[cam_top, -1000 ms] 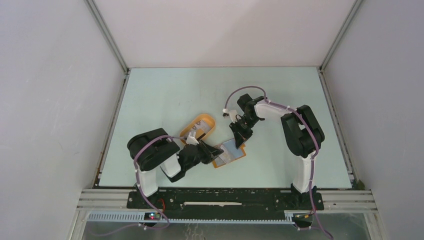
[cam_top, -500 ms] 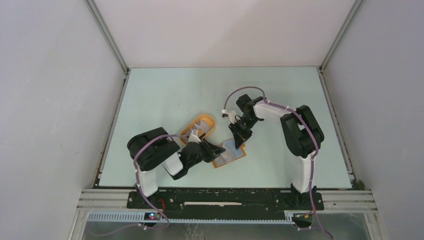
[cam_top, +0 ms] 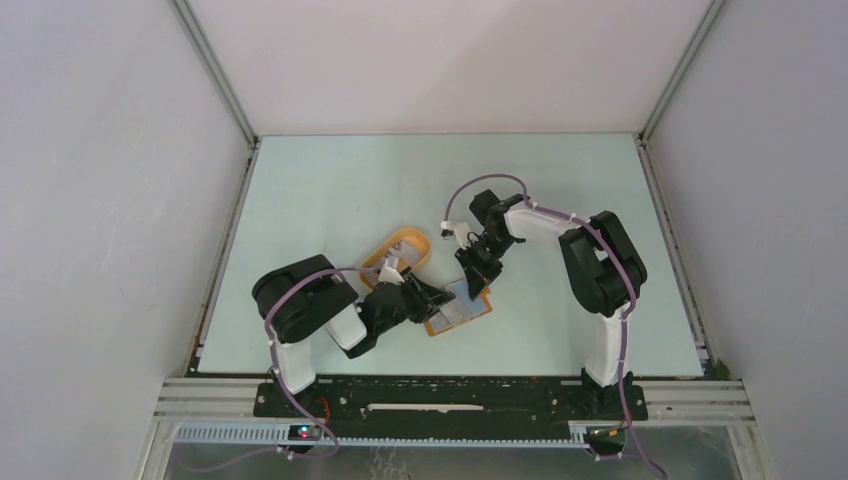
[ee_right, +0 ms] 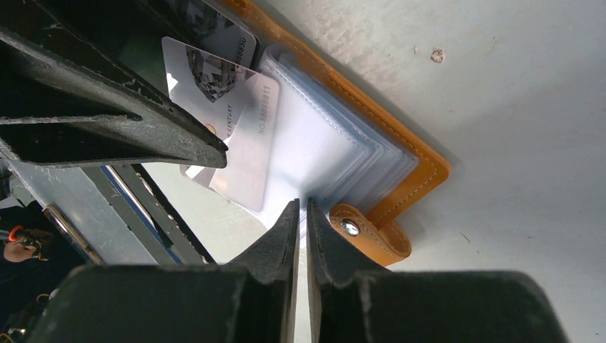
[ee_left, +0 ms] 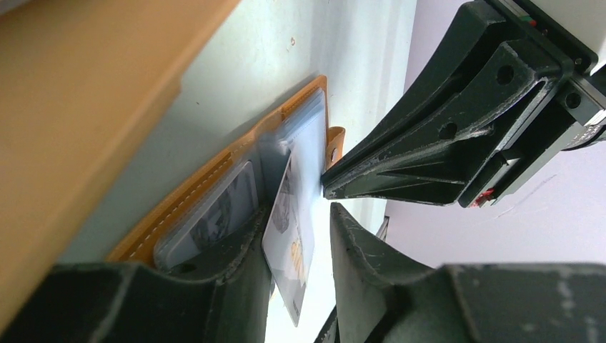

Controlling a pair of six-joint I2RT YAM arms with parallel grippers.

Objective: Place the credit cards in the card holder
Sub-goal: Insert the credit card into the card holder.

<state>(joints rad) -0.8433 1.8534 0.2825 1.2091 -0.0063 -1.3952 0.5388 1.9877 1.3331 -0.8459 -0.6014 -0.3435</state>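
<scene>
Open card holder [cam_top: 458, 311] flat on table, near centre, clear sleeves fanned up. One credit card [ee_left: 289, 236] stands on edge at sleeves, between jaws of left gripper [cam_top: 432, 298]; jaws parted, gap showing on one side of card. In slot beside it, second card [ee_left: 214, 214]. Tips of right gripper [ee_right: 300, 206] narrowed to slit, pinching sleeve edge beside snap tab [ee_right: 361, 236]. Orange tray [cam_top: 418, 237] just behind. Pale green table [cam_top: 330, 190], white walls [cam_top: 450, 60].

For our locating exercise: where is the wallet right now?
In the top view the wallet lies open on the table, near its middle, between the left gripper and the right gripper, beside the orange tray.
</scene>
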